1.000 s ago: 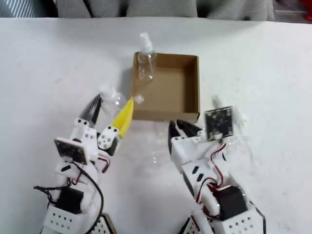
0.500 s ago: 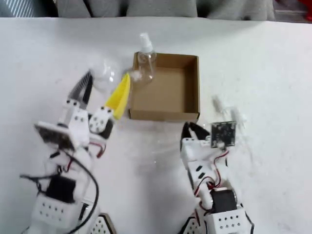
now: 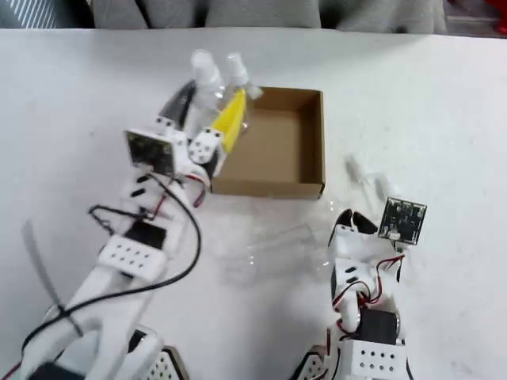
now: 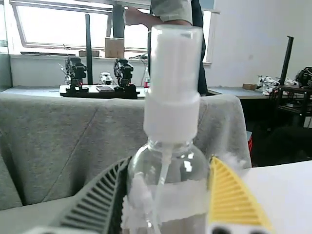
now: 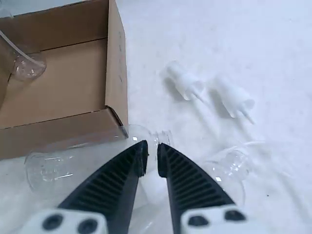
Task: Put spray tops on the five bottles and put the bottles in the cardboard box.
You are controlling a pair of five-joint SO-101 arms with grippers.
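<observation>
Left hand (image 3: 211, 101): pinching one capped bottle (image 4: 168, 178) by its body, holding it upright at the upper left of the high view, just beside the box's far corner.
Right hand (image 5: 152, 148): fingers pressed almost together, gripping nothing, hovering low over the worktop (image 3: 428, 103) at lower right.
Cardboard box (image 3: 309, 170): sitting at centre, holding one leaning bottle (image 3: 236, 89) with its spray top on.
Uncapped bottles: two, one (image 5: 48, 168) and another (image 5: 229, 165), lying below the box.
Loose spray tops: two, one (image 5: 183, 83) and another (image 5: 235, 100), lying right of the box.

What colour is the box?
Brown. The cardboard box shows best in the high view.
</observation>
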